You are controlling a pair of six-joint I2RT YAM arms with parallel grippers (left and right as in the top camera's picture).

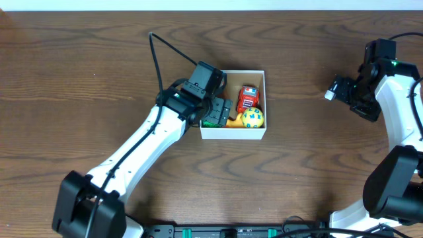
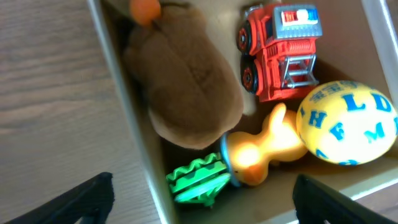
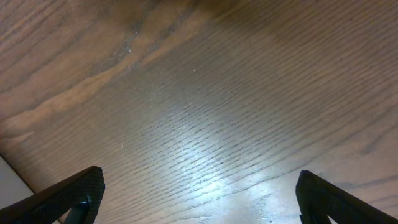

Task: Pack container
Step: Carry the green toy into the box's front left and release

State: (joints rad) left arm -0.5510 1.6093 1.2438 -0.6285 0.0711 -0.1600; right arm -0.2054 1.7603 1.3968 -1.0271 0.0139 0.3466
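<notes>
Toys crowd the square white cardboard container with brown inside, centre of view: green ridged toy, orange rubber duck, yellow lettered ball, brown plush, red fire truck. Left gripper hovers spread and empty over its left wall. Right gripper, also spread, hangs well apart, likely to leave room.

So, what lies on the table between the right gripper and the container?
Nothing does. In the overhead view, only bare wooden table stretches between the right gripper and the container.
</notes>
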